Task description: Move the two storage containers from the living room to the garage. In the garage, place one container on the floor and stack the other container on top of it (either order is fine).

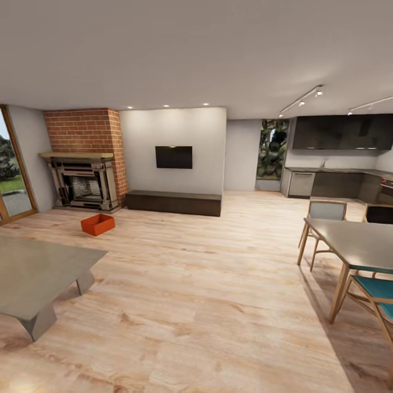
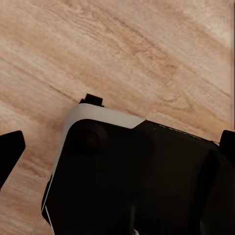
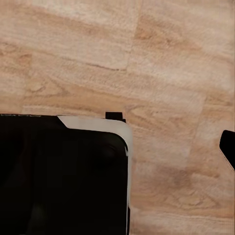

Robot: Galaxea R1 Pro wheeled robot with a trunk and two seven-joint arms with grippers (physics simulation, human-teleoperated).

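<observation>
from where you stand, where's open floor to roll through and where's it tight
Widest bare wood floor runs between the grey coffee table and the dining table, up to the low TV bench. Tight by the dining chairs; one orange-red container sits before the fireplace.

Flooring: light wood planks, satin sheen, visible grain. Fireplace, left of frame: rough red brick. Storage container: matt orange-red, smooth walls; coffee table, lower left: smooth grey.

Left middle of the frame: orange-red open-top storage bin on light wood-plank floor, before red-brick fireplace.
Centre: long dark low bench under black wall screen.
Lower left: grey low table.
Right edge: grey-topped wooden dining table with chairs.
</observation>
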